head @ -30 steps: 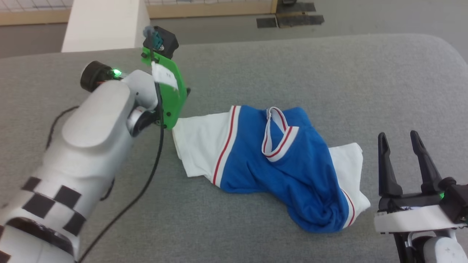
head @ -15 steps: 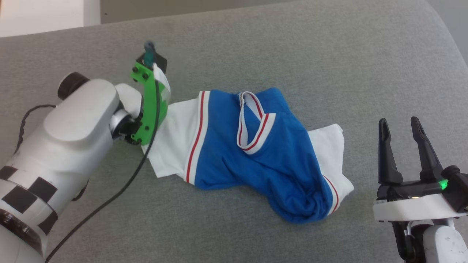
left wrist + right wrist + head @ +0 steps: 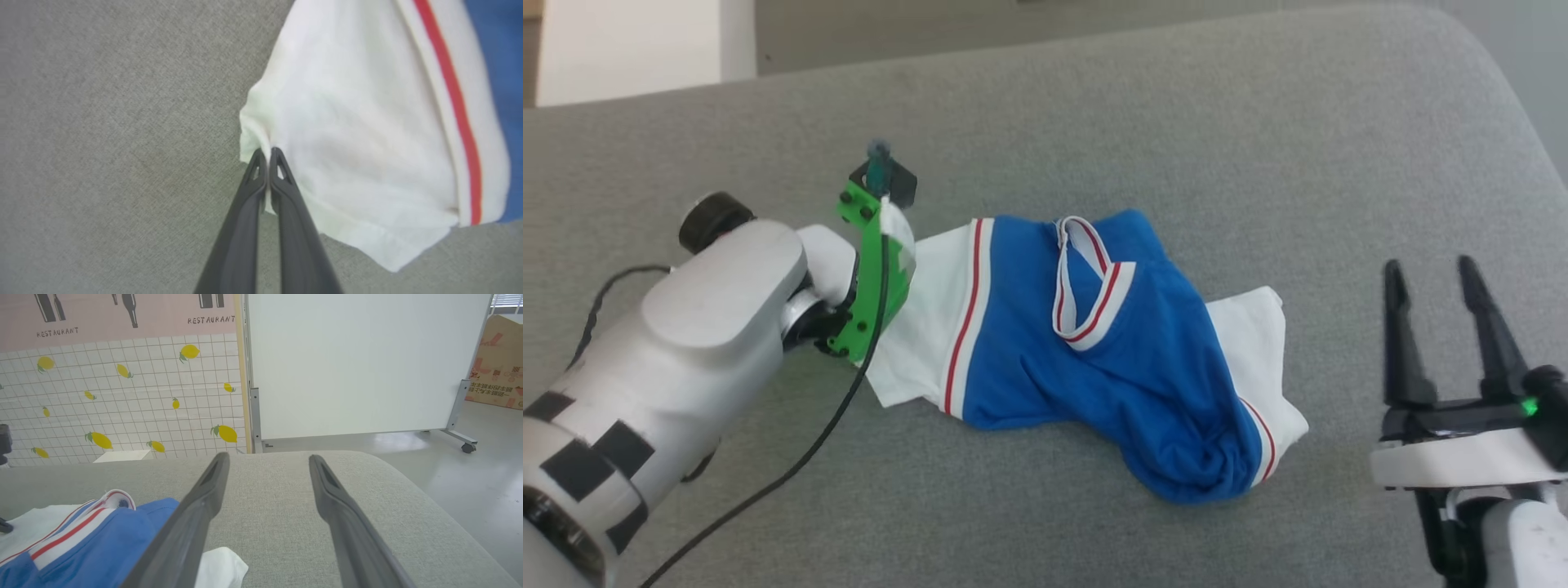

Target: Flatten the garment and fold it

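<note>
On the grey surface (image 3: 1176, 122), left claw (image 3: 267, 154) pinches the garment (image 3: 359, 134).

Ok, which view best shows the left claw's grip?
Left wrist view: left claw shut on the sleeve edge, close up. Head view hides the pinch behind the green mount; right wrist view shows sleeve fabric.

Crumpled blue garment (image 3: 1111, 359) with white sleeves lies bunched on grey cushion.

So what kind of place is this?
Probably a staged test lab, not a home: a lemon-tile backdrop printed RESTAURANT, a white partition on casters, and a cardboard box beyond the grey padded table.
</note>
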### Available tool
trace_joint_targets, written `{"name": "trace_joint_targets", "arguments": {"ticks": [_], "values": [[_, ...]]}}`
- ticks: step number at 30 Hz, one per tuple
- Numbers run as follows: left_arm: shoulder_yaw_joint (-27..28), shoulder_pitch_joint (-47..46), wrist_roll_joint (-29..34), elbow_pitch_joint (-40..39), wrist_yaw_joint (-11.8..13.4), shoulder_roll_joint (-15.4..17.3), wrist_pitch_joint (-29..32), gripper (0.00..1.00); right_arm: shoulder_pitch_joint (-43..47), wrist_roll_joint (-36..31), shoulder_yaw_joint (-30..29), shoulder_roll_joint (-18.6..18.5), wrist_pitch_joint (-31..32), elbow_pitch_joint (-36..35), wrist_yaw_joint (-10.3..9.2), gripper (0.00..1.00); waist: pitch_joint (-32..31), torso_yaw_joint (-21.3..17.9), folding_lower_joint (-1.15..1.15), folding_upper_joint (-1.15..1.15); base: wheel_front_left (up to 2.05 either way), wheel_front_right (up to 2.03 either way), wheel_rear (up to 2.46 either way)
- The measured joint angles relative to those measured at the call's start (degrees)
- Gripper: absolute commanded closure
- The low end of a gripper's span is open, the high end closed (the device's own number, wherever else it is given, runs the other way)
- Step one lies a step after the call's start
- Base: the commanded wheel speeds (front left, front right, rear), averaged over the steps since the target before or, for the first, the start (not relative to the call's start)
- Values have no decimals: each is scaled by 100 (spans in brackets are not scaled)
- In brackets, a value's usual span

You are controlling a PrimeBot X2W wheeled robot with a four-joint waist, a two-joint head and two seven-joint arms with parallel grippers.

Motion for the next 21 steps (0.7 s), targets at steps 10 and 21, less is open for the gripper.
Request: {"name": "trace_joint_targets", "arguments": {"ticks": [10, 21], "values": [[-26, 425, -508, -483, 0, 611, -1318, 100, -216, -532, -653, -8, 0, 25, -1, 0, -758, 397, 0, 0, 0, 0, 0], [-8, 850, -565, -812, 0, 1092, -1807, 100, -1362, -300, 861, -1540, 883, 1456, -1, 0, -1164, 906, -1, 0, 0, 0, 0]]}}
